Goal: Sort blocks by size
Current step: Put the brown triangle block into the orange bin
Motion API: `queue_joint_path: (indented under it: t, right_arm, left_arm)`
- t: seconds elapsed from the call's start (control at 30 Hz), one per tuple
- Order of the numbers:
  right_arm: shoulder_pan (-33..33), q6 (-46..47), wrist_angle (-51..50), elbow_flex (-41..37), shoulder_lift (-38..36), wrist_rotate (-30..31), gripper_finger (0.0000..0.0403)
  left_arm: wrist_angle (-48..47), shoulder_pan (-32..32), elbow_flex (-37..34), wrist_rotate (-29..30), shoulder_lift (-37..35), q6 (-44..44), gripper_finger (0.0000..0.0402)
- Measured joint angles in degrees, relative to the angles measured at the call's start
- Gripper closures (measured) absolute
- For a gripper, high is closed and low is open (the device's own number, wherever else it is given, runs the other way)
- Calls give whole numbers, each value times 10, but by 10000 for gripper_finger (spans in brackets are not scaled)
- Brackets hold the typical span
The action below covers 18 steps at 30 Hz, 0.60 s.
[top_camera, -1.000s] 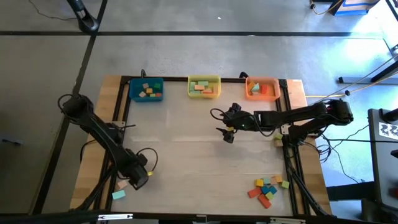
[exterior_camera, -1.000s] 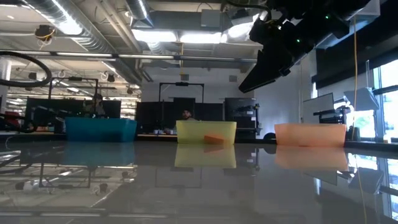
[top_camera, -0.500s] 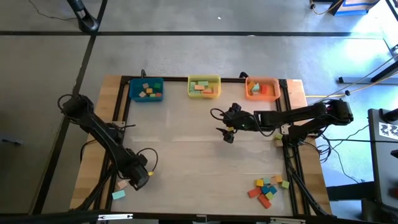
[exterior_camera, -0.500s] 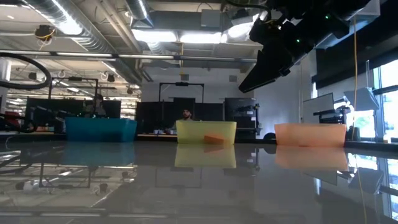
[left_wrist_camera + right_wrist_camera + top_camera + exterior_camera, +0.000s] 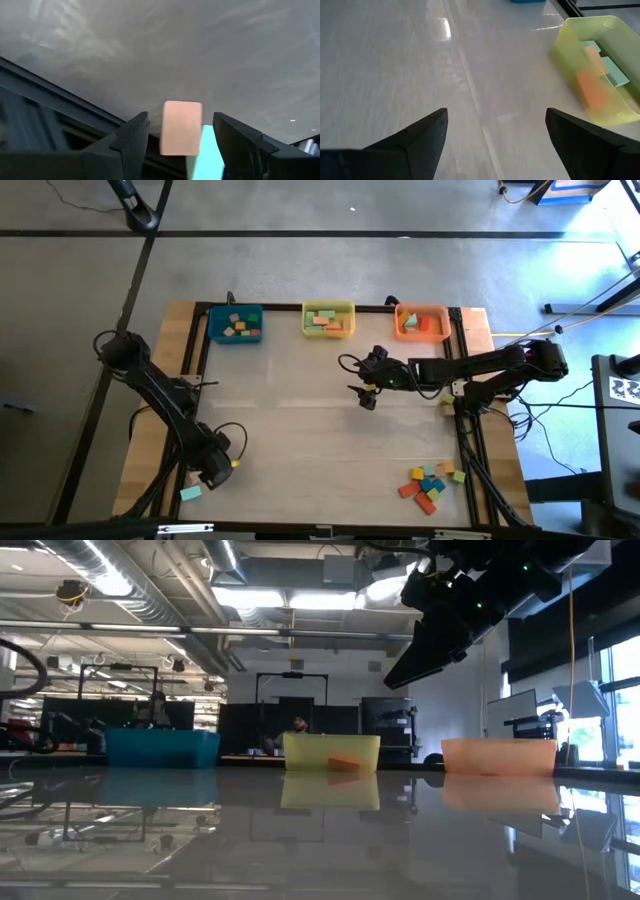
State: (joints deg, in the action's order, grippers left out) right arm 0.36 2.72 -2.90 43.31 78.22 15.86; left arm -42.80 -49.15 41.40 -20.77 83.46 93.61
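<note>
Fingers of the left gripper [image 5: 180, 137] are spread apart, with a tan block [image 5: 181, 127] sitting between them, not pinched. A teal block [image 5: 190, 493] lies just beside it. Far off to the side, more blocks [image 5: 430, 483] lie in a heap. The right gripper [image 5: 366, 401] hangs wide open and holds nothing, near the yellow bin [image 5: 595, 75].

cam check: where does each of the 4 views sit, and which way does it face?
High: overhead, straight down; both arms.
Low: table height, facing the yellow bin; an arm overhead.
Left wrist: past the left gripper, open jaws, tan block between.
Right wrist: past the right gripper, open.
Shared: yellow bin, in high, low and right wrist.
</note>
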Motion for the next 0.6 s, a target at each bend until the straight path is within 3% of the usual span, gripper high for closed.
queue_joint_path:
  t: [0.6]
  right_arm:
    - [0, 0, 1, 0, 0, 0, 70]
  left_arm:
    - [115, -57, -50, -30, 0, 64, 194]
